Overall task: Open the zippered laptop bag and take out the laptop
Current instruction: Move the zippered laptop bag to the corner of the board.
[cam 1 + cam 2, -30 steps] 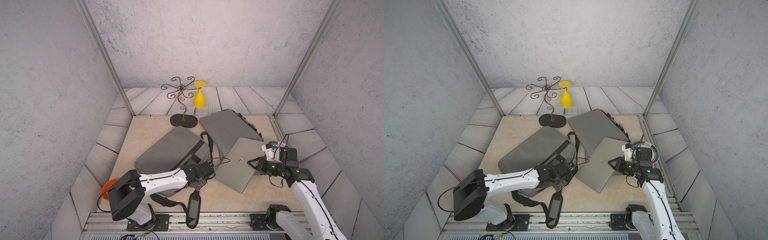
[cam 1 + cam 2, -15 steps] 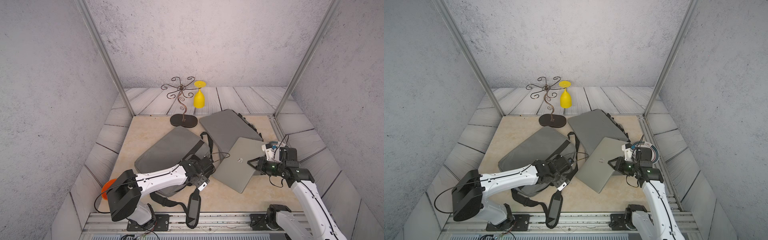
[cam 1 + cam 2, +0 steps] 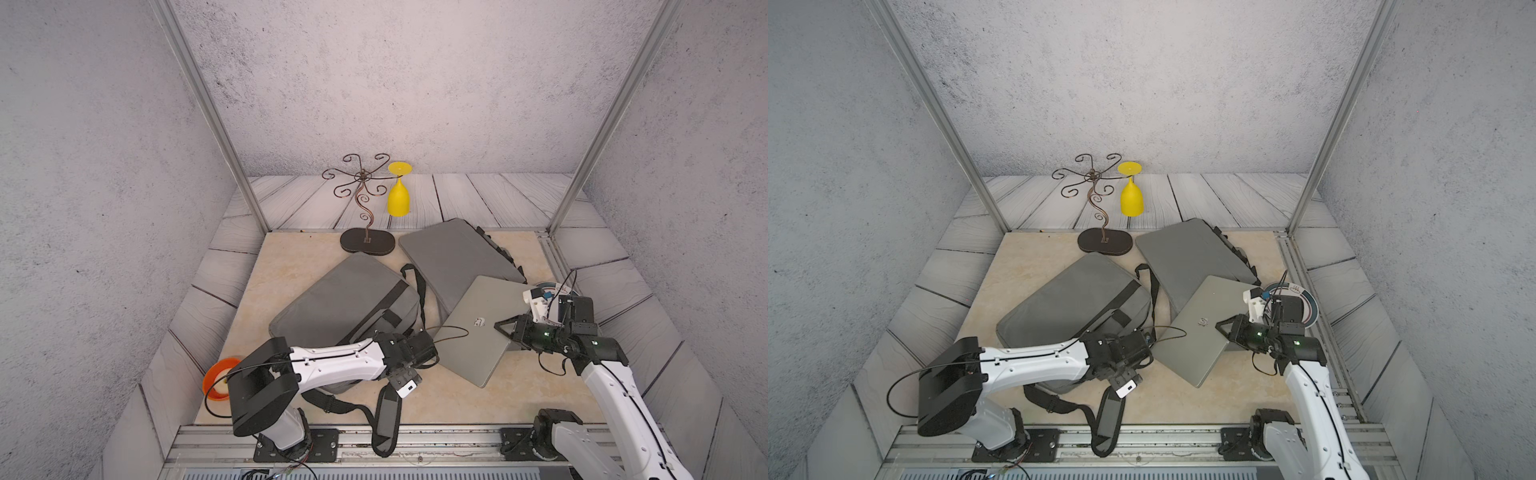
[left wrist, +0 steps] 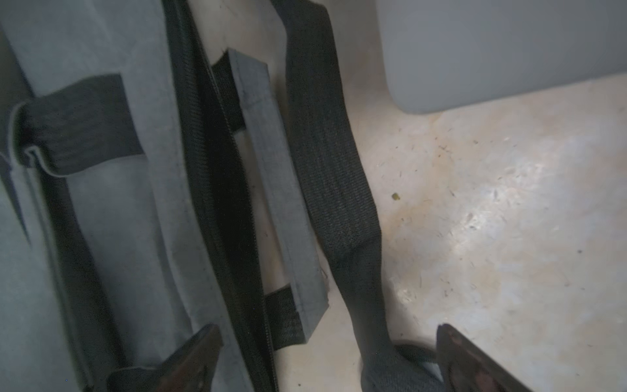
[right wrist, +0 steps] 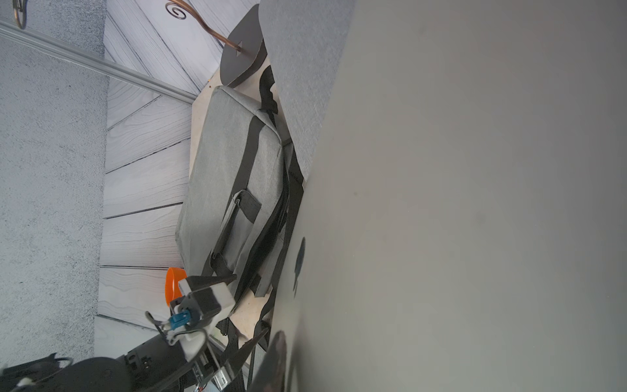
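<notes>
Silver laptop (image 3: 478, 332) edge pinched by right gripper (image 3: 508, 332) | left gripper (image 4: 325, 342) spread wide | best drawn level, clear of laptop bag (image 3: 345, 299).

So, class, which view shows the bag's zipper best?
Left wrist view: the zipper runs close-up along the laptop bag, gaping open. The right wrist view shows it distant and dark; in both top views the left arm mostly covers it.
</notes>
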### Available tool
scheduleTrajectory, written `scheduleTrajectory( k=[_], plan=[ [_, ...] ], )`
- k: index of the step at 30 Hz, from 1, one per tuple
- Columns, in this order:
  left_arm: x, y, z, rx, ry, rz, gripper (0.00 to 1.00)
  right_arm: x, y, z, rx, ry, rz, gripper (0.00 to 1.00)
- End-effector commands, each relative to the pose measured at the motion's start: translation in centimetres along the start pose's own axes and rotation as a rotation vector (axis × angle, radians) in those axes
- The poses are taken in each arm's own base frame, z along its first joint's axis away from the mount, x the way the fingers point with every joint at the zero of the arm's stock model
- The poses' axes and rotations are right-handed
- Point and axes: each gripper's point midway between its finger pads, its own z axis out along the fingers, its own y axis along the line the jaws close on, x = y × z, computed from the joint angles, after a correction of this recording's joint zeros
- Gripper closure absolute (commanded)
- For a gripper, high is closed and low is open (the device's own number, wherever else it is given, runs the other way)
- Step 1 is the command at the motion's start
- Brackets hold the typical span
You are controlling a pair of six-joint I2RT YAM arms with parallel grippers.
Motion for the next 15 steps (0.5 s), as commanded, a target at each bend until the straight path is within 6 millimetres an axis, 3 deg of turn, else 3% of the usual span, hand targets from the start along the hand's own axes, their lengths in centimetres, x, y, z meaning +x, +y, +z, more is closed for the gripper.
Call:
scheduleTrajectory(
  k=[1,8,15],
  plan=[
    [0.3,0.8,0.2,-0.102,0.024,0.001,0.01,-1.3,2.6,-0.9,-0.101,-0.057,-0.094,1.0],
    [-0.6,3.9,0.2,-0.321,0.015,-0.027,0.01,-1.3,2.6,-0.8,-0.103,-0.054,-0.091,1.0],
    [-1.3,5.7,0.7,-0.406,0.005,-0.047,0.01,-1.4,2.8,-0.8,-0.108,-0.053,-0.095,1.0]
  ],
)
